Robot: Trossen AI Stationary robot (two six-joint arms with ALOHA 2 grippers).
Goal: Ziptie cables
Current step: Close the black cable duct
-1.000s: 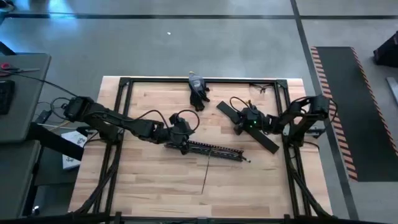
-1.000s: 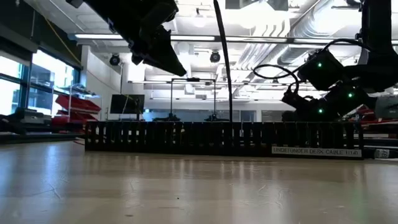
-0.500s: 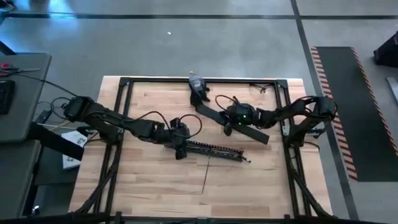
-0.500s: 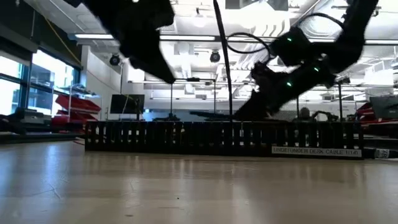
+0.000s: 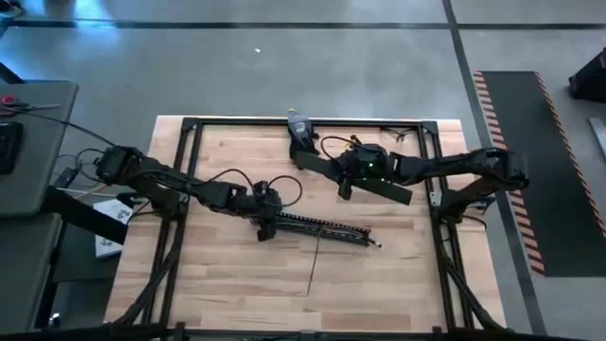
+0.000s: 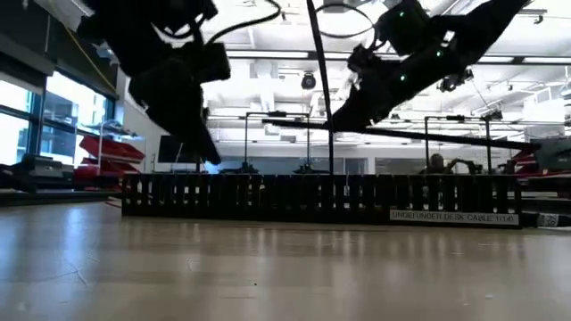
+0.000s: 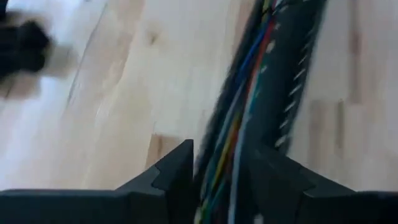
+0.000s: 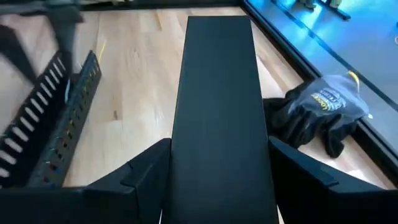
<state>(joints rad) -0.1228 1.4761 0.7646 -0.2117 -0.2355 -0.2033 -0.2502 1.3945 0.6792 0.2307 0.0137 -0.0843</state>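
Cables [image 7: 239, 118] lie inside the black duct [image 5: 322, 227] on the bench [image 5: 237, 284], running between the left tool's [image 7: 217, 180] narrowly parted fingers. Right tool [image 8: 217, 180], raised near a glove [image 8: 323, 112], grips the flat lid strip [image 8: 219, 106].

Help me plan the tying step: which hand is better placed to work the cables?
Left: the left hand already straddles the cables at the duct's end. The right hand is shut on the lid strip.
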